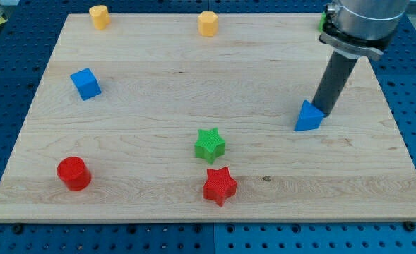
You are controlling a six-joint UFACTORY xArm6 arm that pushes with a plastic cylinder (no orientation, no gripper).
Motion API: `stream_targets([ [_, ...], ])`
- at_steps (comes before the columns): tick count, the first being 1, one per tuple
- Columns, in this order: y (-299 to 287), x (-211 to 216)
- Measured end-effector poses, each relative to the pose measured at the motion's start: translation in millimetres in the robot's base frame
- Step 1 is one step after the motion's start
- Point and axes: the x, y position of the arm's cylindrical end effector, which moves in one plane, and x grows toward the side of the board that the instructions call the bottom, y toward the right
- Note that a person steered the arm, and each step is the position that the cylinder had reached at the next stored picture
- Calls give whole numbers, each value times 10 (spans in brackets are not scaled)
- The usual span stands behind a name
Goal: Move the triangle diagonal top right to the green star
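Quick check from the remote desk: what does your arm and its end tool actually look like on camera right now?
A grey metallic cylindrical body enters at the view's top right, ringed by a black collar with a bit of green beside it. From it runs a straight dark rod, plain and unmarked, ending in my tip. No cables show.

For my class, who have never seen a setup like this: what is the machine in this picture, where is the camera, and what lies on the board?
There is one picture, looking down at a slant on a wooden board. The machine is a robot arm ending in a dark rod; it holds nothing and only pushes. My tip touches the blue triangle from the view's upper right. Also on the board: a green star, a red star just below it, a red cylinder, a blue cube, and two yellow blocks along the view's top. Something green peeks from behind the arm.
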Motion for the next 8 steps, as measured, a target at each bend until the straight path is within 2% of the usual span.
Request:
stream_targets([
  [2,191,244],
  [3,87,245],
  [5,-544,245],
  [8,-691,244],
])
